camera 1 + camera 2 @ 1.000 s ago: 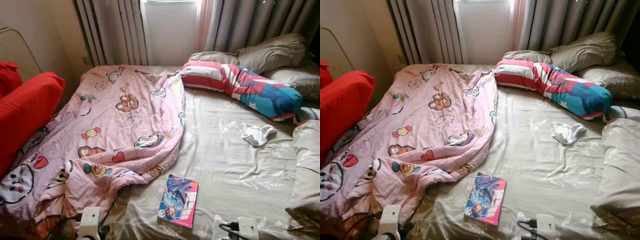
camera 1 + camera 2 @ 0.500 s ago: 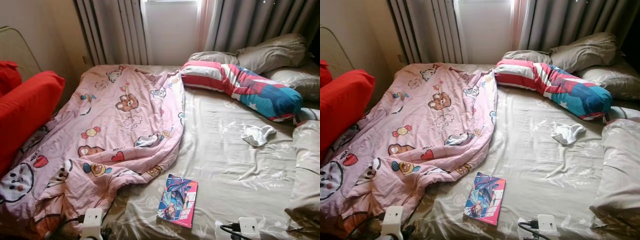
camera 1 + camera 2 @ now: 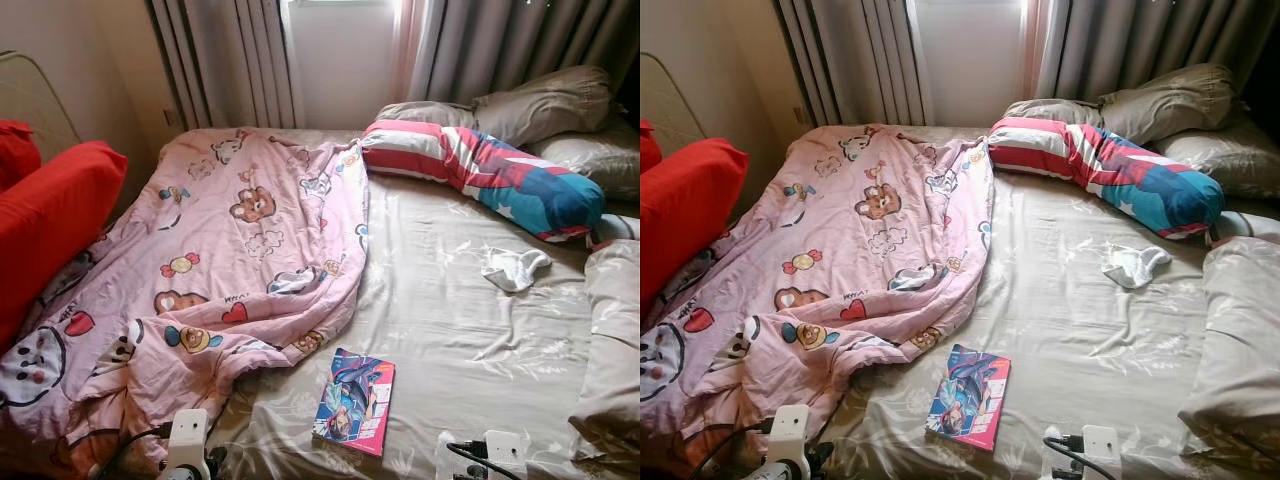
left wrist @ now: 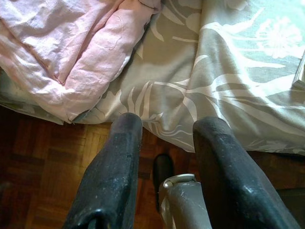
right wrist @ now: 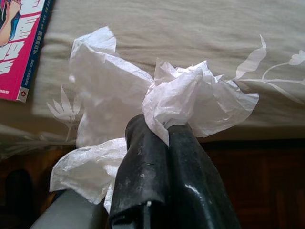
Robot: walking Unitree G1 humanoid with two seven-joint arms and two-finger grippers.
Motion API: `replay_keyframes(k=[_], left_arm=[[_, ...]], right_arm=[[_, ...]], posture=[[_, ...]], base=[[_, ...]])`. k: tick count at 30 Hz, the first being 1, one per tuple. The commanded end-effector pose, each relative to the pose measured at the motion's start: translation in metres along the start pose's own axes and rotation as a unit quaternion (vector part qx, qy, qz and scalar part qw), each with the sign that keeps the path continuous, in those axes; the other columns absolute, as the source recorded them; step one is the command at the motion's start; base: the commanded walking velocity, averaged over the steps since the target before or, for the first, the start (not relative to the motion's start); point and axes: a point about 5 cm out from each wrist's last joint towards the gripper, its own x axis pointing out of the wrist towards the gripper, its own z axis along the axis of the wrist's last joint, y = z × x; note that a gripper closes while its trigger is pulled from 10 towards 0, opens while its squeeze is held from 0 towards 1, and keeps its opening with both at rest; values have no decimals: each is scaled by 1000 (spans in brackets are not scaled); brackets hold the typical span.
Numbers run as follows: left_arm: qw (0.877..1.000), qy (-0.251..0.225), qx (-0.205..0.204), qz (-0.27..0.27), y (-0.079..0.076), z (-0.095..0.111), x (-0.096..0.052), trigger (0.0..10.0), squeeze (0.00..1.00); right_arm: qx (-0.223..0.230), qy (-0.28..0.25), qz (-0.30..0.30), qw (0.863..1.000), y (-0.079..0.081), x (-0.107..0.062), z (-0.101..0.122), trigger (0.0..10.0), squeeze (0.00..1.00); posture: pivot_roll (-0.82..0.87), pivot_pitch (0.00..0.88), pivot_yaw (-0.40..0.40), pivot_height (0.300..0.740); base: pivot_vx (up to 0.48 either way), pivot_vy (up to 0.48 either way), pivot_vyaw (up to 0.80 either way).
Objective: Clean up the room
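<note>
Head views: pink quilt [image 3: 230, 250] spread over the bed's [image 3: 470, 330] left half, magazine [image 3: 356, 401] near the foot edge, white sock [image 3: 515, 268] toward the pillows. Left wrist: left claw [image 4: 164, 138] parted, gripping nothing, above floor. Right wrist: right claw [image 5: 159, 131] clamped on crumpled white plastic bag [image 5: 109, 95] beside bed edge.

On the bed [image 3: 450, 330], the quilt [image 3: 230, 260] spreads from seven to eleven o'clock, with cushions [image 3: 50, 220] beside it at nine. The magazine [image 3: 356, 401] lies at six, near the quilt's edge. A bolster [image 3: 485, 175] runs across at one o'clock, pillows [image 3: 530, 105] behind it below the curtains [image 3: 490, 45]. A crumpled cloth [image 3: 514, 268] sits at three, before the bolster.
</note>
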Motion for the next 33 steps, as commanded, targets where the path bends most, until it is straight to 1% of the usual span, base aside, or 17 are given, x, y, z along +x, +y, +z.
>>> replay_keyframes(k=[1,9,13,15,18,33], left_arm=[[1000,12,-7,9,4,-7,-2,10000,0],[1000,14,-12,13,4,-8,-2,10000,0],[1000,13,-14,16,5,-7,-2,10000,0],[1000,14,-5,19,6,-7,-2,10000,0],[1000,13,-7,18,7,-7,-2,10000,0],[1000,15,-2,17,7,-9,-2,10000,0]], right_arm=[[9,3,-8,1000,0,0,-1,10000,0],[9,5,-13,1000,0,0,-1,10000,0],[15,5,-16,1000,0,0,-1,10000,0],[15,7,-16,1000,0,0,-2,10000,0],[19,8,-17,1000,1,0,-3,10000,0],[14,14,-14,1000,3,0,-4,10000,0]], posture=[[-12,0,-14,732],[-14,0,-3,732],[-15,0,1,732],[-17,0,4,732],[-19,0,15,732],[-19,0,23,732]], base=[[0,0,0],[0,0,0],[-242,0,0],[-274,0,0],[-307,0,0],[-308,0,0]])
